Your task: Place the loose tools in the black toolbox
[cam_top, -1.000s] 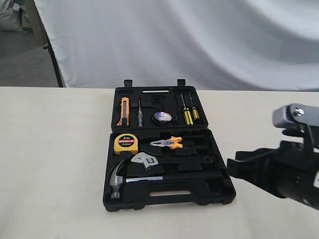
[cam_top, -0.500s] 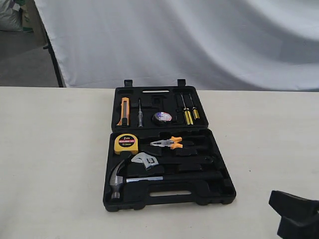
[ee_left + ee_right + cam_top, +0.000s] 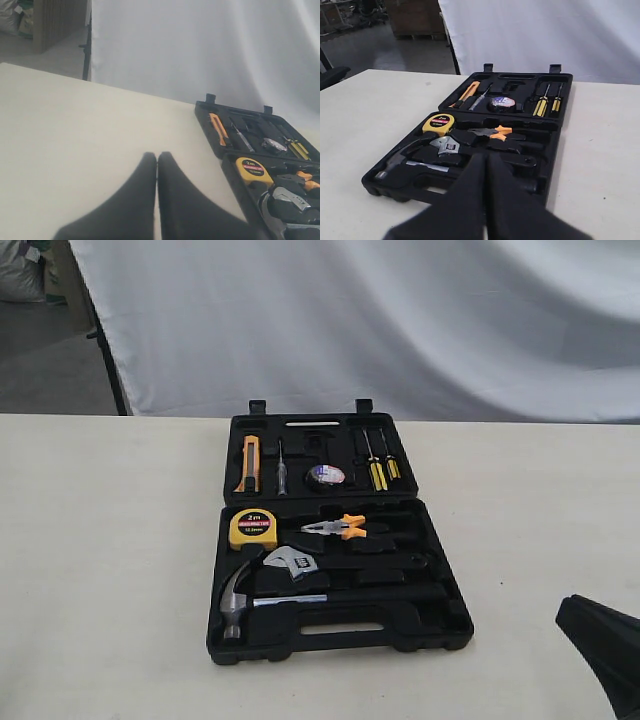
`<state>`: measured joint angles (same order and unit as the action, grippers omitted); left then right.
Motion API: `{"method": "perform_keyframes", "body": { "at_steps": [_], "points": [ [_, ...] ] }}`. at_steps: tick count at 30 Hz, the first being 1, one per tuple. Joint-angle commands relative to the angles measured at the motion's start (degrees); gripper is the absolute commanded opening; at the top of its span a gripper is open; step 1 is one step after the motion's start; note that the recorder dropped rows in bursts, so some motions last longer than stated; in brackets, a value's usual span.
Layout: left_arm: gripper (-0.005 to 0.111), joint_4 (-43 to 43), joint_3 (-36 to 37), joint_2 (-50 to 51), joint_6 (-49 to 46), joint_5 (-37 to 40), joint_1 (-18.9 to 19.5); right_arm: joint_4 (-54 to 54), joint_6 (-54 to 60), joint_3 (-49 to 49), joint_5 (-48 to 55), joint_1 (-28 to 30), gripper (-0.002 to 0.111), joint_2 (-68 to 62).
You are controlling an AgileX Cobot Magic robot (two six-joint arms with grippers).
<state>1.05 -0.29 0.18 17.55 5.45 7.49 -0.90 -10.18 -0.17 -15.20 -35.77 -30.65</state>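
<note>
The black toolbox [image 3: 450, 610] lies open at the centre of the pale table [image 3: 110, 540], a yellow tape measure [image 3: 253, 528] and orange-handled pliers [image 3: 335, 528] in the lower half's top row. Below them the claw hammer [image 3: 290, 599] and, just above it, the adjustable wrench [image 3: 290, 562] lie in their recesses, long axes left to right, heads pointing left; the small tape roll [image 3: 326, 475] sits mid upper half. The left gripper [image 3: 157, 160] and right gripper [image 3: 486, 159] are pressed closed, empty.
</note>
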Motion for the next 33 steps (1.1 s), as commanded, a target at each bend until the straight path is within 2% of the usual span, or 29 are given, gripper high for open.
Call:
{"method": "perform_keyframes", "body": {
  "at_steps": [1, 5, 9, 13, 19, 33],
  "points": [
    [0.001, 0.25, -0.15, -0.18, 0.27, -0.41, 1.45, -0.52, 0.43, 0.17, 0.04, 1.98, 0.0, 3.84],
    [0.001, 0.25, -0.15, -0.18, 0.27, -0.41, 1.45, -0.52, 0.43, 0.17, 5.78, 9.62, 0.0, 13.75],
    [0.001, 0.25, -0.15, -0.18, 0.27, -0.41, 1.45, -0.52, 0.34, 0.17, 16.75, 17.35, 0.0, 26.19],
    [0.001, 0.25, -0.15, -0.18, 0.27, -0.41, 1.45, -0.52, 0.45, 0.17, 24.19, 21.15, 0.0, 30.65],
    [0.001, 0.25, -0.15, -0.18, 0.27, -0.41, 1.45, -0.49, 0.45, 0.17, 27.29, 24.29, 0.0, 30.65],
    [0.001, 0.25, -0.15, -0.18, 0.27, -0.41, 1.45, -0.49, 0.45, 0.17, 27.68, 24.41, 0.0, 30.65]
  ]
}}
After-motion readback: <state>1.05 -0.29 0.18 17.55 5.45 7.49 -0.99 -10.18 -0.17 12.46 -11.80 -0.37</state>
